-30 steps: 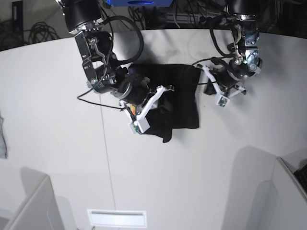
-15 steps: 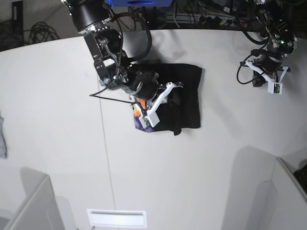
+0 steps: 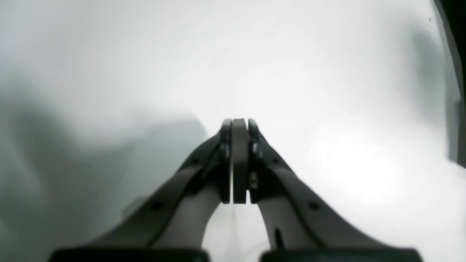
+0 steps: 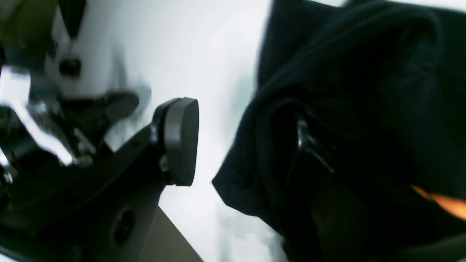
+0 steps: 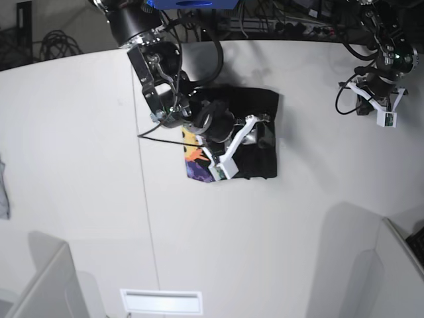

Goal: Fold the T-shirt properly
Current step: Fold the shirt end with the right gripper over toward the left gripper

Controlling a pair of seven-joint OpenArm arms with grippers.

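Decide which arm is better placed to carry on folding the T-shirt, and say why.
Probably the right arm. Its right gripper sits over the black T-shirt, open, with cloth draped over one of its fingers. The left gripper is shut, off near the table's far corner.

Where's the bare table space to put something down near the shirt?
Wide bare table lies left of the T-shirt, and more below it. Between shirt and left claw is free too. Over the shirt is crowded by the right claw.

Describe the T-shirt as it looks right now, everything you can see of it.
The T-shirt is black cloth, bunched into a rough rectangle on the white table, with an orange and purple print showing at its lower left corner. The open right gripper hangs over its right edge, one finger buried in a fold.
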